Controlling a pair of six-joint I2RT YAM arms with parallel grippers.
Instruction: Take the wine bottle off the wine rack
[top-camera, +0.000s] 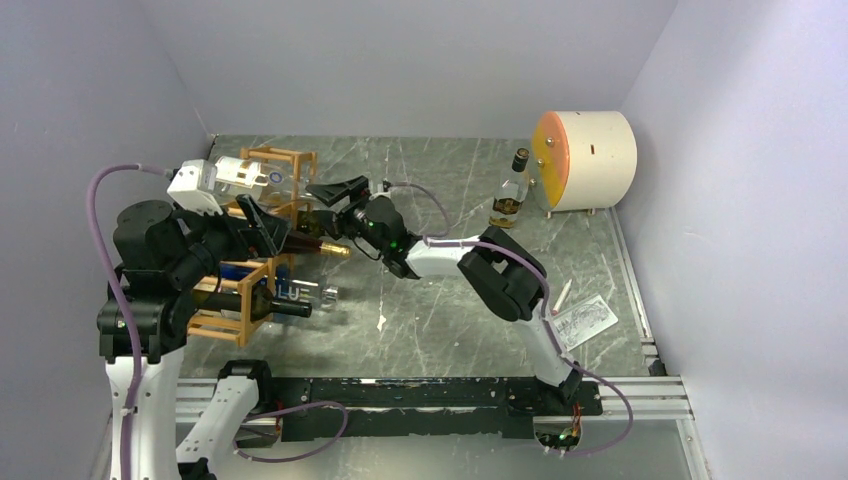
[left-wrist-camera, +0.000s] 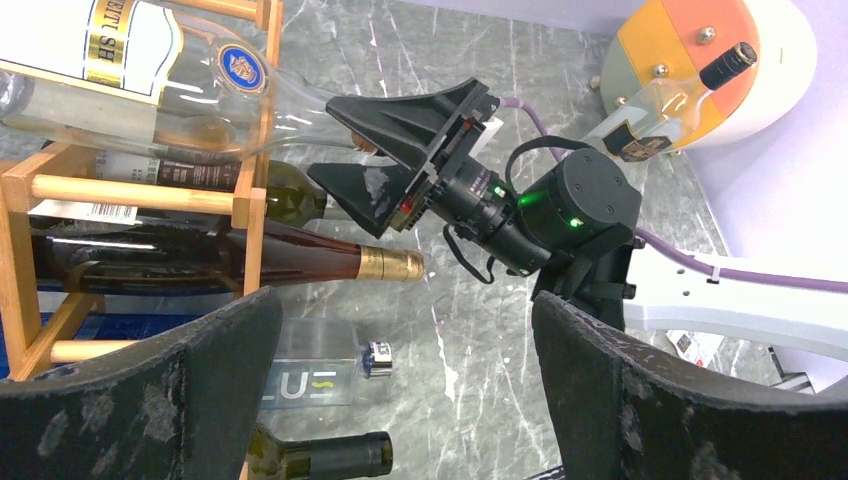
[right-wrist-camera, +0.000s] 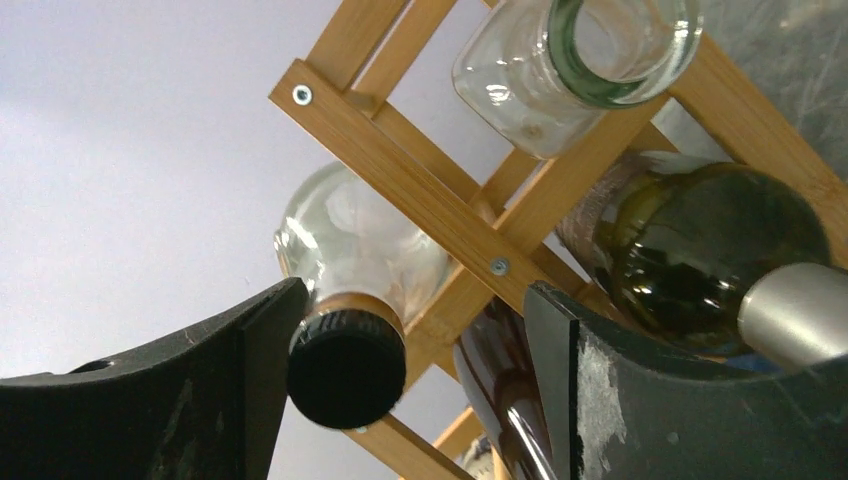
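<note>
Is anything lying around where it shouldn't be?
A clear bottle seems to lie in a cell of the wine rack, its neck end sticking out. A loose paper sheet lies farther right. Nothing looks spilled or broken.

We list:
- Back wall (top-camera: 400, 60): pale lilac-grey, plain.
- Left wall (top-camera: 60, 100) and right wall (top-camera: 740, 150): same colour, plain.
- Table (top-camera: 440, 330): dark grey-green marbled top with white veins, meeting all three walls.
- Metal rail (top-camera: 627, 270): along its right edge.
- Black plate (top-camera: 420, 395): across its near edge.
- Light: we find it soft and even.
</note>
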